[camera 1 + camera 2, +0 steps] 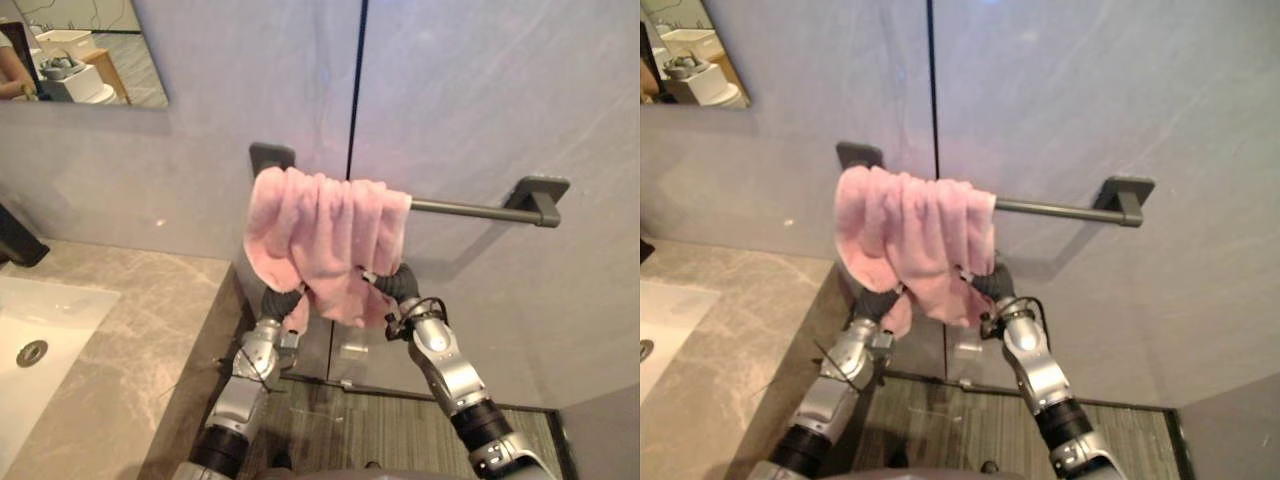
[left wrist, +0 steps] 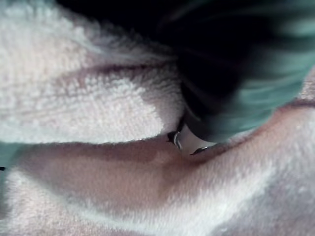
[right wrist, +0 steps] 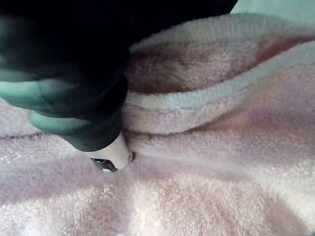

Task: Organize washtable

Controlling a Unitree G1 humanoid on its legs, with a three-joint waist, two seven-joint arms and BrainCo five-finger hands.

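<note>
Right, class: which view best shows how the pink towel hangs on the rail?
The left eye view: the whole pink towel hangs bunched at the left end of the dark rail. The right eye view shows much the same. The wrist views give close folds of its pile, not its shape.

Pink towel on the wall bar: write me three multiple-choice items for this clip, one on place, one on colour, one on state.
1. Where on the bar does the towel hang? A the middle; B the left end; C the right end.
2. What colour is the bar? A white; B gold; C dark grey.
3. The towel is: A bunched in folds; B spread flat; C knotted.
Key: B, the bar's right stretch is bare; C, the bare rod shows dark grey; A, thick folds are gathered together.
</note>
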